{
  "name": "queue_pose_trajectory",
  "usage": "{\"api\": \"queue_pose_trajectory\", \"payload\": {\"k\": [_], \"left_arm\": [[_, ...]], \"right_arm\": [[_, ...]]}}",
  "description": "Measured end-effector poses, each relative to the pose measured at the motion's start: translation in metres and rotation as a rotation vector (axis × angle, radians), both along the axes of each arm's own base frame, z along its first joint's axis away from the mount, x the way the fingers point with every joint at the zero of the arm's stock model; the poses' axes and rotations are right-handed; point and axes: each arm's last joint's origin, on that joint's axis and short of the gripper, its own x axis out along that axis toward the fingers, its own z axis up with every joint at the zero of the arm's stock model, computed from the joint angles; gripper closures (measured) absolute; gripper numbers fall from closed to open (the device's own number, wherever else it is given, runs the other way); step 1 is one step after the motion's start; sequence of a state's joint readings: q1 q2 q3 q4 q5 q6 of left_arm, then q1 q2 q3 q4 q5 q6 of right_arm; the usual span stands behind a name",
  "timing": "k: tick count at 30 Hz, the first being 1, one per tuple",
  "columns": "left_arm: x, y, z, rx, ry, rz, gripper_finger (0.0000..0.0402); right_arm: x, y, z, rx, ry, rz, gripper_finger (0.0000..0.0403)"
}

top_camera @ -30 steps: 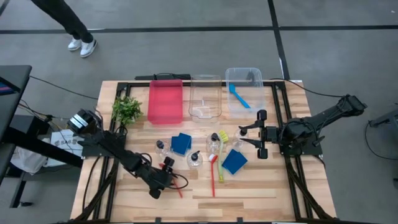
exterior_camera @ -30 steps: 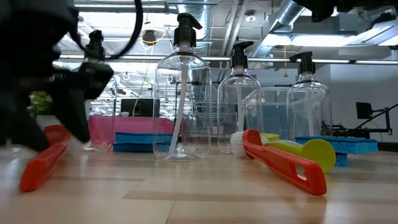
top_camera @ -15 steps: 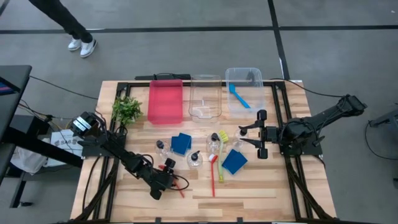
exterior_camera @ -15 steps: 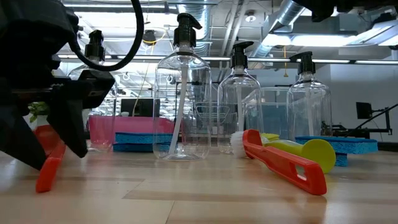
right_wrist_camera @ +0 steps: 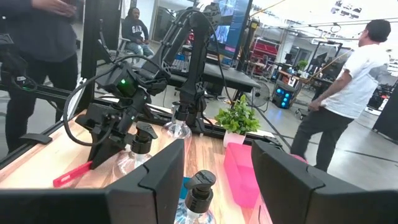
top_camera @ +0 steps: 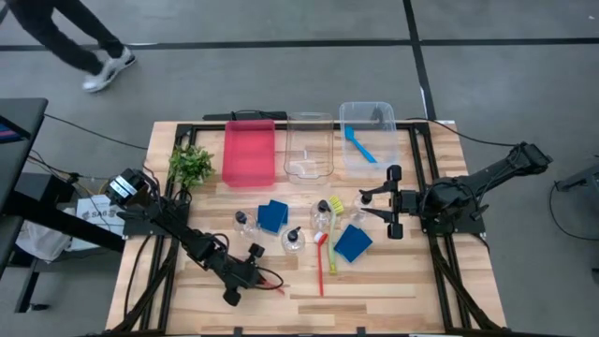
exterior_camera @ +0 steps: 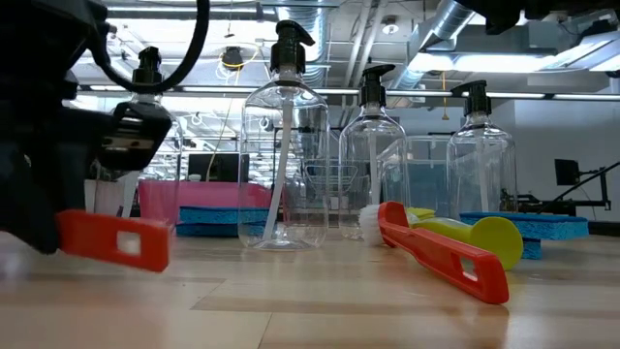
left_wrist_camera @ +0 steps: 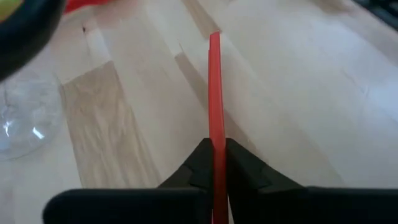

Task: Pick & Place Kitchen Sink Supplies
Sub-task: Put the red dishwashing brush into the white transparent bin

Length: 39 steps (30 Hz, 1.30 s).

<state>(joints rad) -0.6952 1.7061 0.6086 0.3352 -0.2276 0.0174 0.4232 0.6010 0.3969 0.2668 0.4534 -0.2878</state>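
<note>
Left end effector low, fingers clamped. Right end effector hovering, fingers spread.

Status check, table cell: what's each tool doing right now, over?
Left tool shut on thin red long-handled brush, low at the near-left of the table. Right tool open, hovering at right, empty. Small clear pump bottle close beside the left tool.

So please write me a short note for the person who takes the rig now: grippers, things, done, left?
Left gripper: shut on a red brush, low at the near-left table.
Right gripper: open, waiting right of the sponges.
Done: blue brush lies in the right bin.
Left: bottles, four sponges, second red brush, yellow-green brush. Middle bin and red tray hold none.
</note>
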Motion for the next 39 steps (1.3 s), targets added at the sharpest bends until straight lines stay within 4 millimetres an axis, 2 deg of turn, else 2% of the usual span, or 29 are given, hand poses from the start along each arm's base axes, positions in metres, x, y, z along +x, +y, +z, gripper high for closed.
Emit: {"api": "queue_pose_trajectory", "payload": {"k": [5, 10, 17, 23, 30, 35, 39], "left_arm": [[0.002, -0.002, 0.003, -0.029, -0.036, 0.0, 0.036], [0.003, -0.002, 0.004, -0.034, -0.041, 0.001, 0.0382], [0.003, -0.003, 0.005, -0.043, -0.054, 0.001, 0.0361], [0.005, -0.004, 0.008, -0.066, -0.082, 0.003, 0.0381], [0.007, -0.006, 0.011, -0.113, -0.106, 0.019, 0.0366], [0.006, -0.008, 0.012, -0.119, -0.11, 0.012, 0.0381], [0.005, -0.008, 0.019, -0.137, -0.13, 0.008, 0.0375]], "right_arm": [[0.0, 0.0, 0.0, 0.0, 0.0, 0.0, 0.0221], [0.0, 0.0, 0.0, 0.0, 0.0, 0.0, 0.0221], [0.0, 0.0, 0.0, 0.0, 0.0, 0.0, 0.0221], [0.0, 0.0, 0.0, 0.0, 0.0, 0.0, 0.0221], [0.0, 0.0, 0.0, 0.0, 0.0, 0.0, 0.0221], [0.0, 0.0, 0.0, 0.0, 0.0, 0.0, 0.0221], [0.0, 0.0, 0.0, 0.001, -0.003, 0.0, 0.0221]]}}
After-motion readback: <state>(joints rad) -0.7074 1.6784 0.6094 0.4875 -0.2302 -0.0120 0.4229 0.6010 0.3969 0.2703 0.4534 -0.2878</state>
